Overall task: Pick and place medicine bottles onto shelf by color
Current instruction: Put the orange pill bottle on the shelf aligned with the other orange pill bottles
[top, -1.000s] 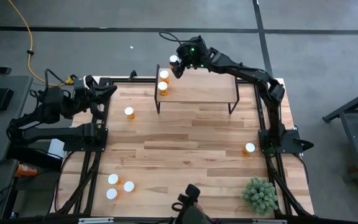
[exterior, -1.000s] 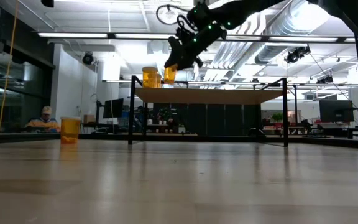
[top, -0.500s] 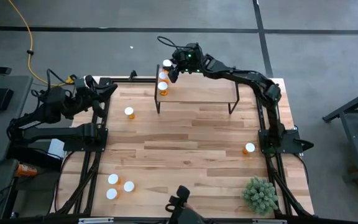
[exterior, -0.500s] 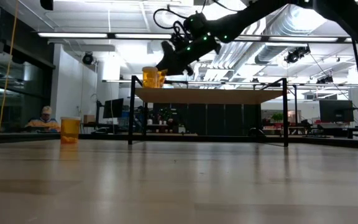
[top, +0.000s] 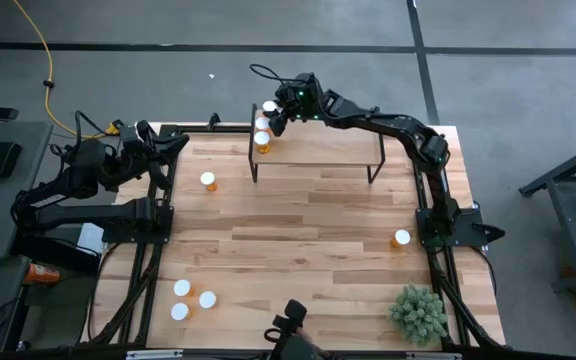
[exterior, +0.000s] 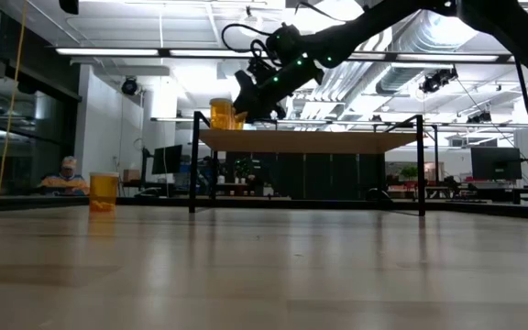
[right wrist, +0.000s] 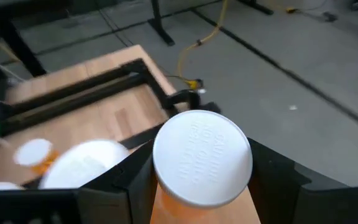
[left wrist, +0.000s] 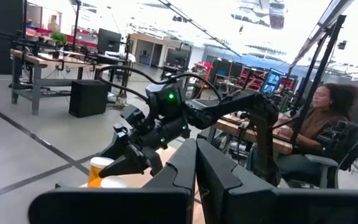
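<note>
Desk [top: 298, 240]: light wood, carries shelf [top: 328, 148] at far edge, light board on black legs. Right hand [top: 274, 112] at shelf's left end, fingers part-spread round amber bottle [right wrist: 201, 162]; white cap fills right wrist view. Two more bottles [top: 262, 139] beside it on shelf. Off shelf, five on desk: one [top: 208, 181] left of shelf, one [top: 401, 239] right, three [top: 192, 299] at near left. Left hand [left wrist: 195, 177] closed, empty, left of shelf; its view shows seated person [left wrist: 319, 134].

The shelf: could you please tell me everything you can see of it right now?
The shelf is a low, light-wood board on a thin black metal frame with slim legs, standing level at the far edge of the table. Bottles with white caps stand clustered at its left end; the rest of the board is bare. The right gripper hangs over that end, part open around another bottle, which is at the shelf's far left corner.
</note>
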Motion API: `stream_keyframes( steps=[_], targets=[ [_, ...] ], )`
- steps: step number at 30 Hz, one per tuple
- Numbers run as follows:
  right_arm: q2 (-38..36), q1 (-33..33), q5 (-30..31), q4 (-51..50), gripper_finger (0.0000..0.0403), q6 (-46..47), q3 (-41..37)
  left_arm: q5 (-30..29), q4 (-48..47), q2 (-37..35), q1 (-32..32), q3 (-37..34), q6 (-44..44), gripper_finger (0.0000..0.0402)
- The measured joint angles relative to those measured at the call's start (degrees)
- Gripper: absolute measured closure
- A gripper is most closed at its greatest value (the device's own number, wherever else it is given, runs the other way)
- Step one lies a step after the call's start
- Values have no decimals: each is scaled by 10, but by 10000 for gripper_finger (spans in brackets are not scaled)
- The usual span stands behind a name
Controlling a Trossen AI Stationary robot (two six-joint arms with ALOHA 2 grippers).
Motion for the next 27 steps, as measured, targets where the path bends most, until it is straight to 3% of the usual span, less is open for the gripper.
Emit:
stream_keyframes(
  steps=[10,22,27],
  targets=[
    [0,16,29,-12,202,-89,0,0,0,0,0,0,0,401],
    [0,17,35,-13,191,-76,0,1,0,0,0,0,-4,402],
    [0,17,20,-13,164,-63,0,2,0,0,0,0,-5,401]
  ],
)
